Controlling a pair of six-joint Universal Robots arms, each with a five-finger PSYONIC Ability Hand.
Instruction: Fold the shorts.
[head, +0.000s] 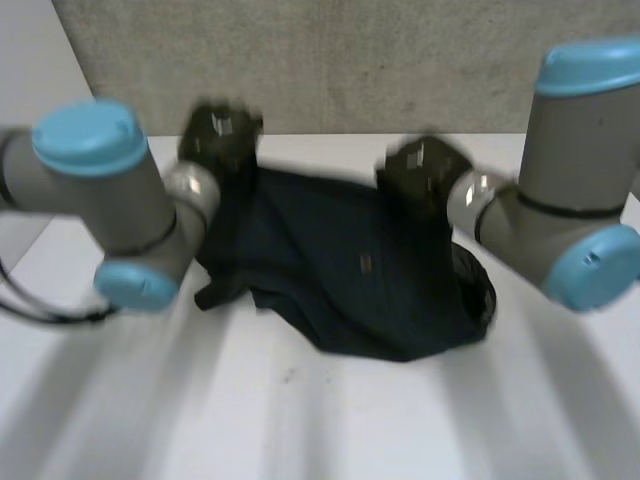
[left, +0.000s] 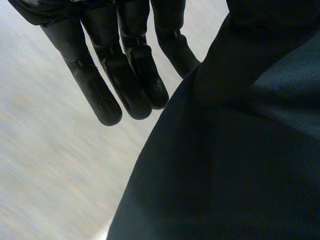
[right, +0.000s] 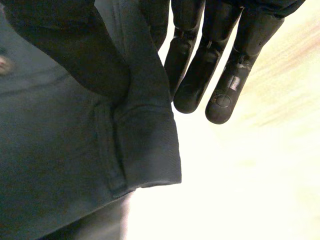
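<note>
The dark navy shorts (head: 350, 270) hang over the white table (head: 300, 420), with their far edge raised between my two hands. My left hand (head: 220, 135) is at the far left corner of the shorts and my right hand (head: 425, 165) at the far right corner. In the left wrist view the left hand (left: 125, 75) keeps its fingers straight, and the cloth (left: 240, 160) hangs from beside them at the thumb side. In the right wrist view a hemmed edge of the shorts (right: 65, 150) drapes from the thumb side of the right hand (right: 210, 75), its fingers straight too.
A grey wall (head: 350, 60) rises right behind the table's far edge. The near part of the table is bare white surface. Both grey arms reach in from the sides.
</note>
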